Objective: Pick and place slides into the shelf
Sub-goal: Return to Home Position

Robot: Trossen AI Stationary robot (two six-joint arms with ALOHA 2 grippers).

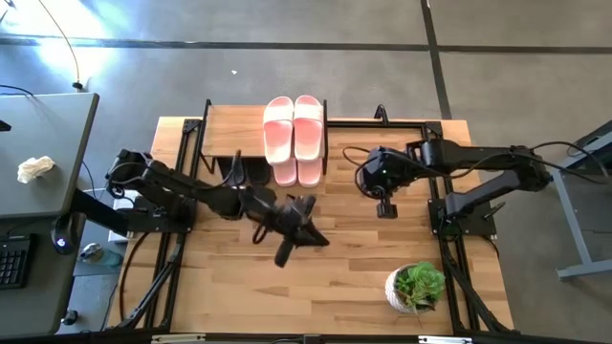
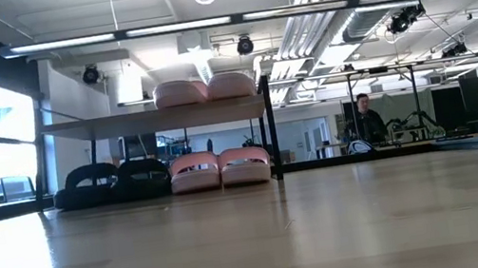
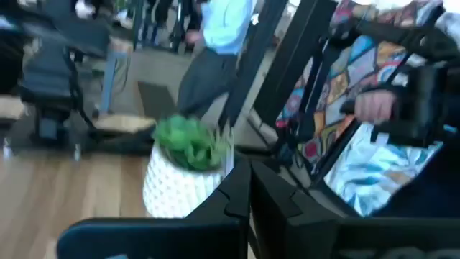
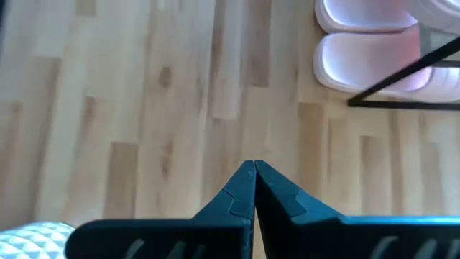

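Observation:
The shelf stands at the table's far side. One pale pink pair of slides lies on its top board. A second pink pair and a black pair rest on their soles on the tabletop under the board. The pink heels also show in the right wrist view. My left gripper is shut and holds nothing. It hangs over the table's middle, in front of the shelf, pointing level toward the potted plant. My right gripper is shut on nothing, right of the shelf and slanting down.
A potted plant in a white pot stands near the table's front right corner. Bare wood lies at the front left. A person stands beyond the table. A side desk sits to the left.

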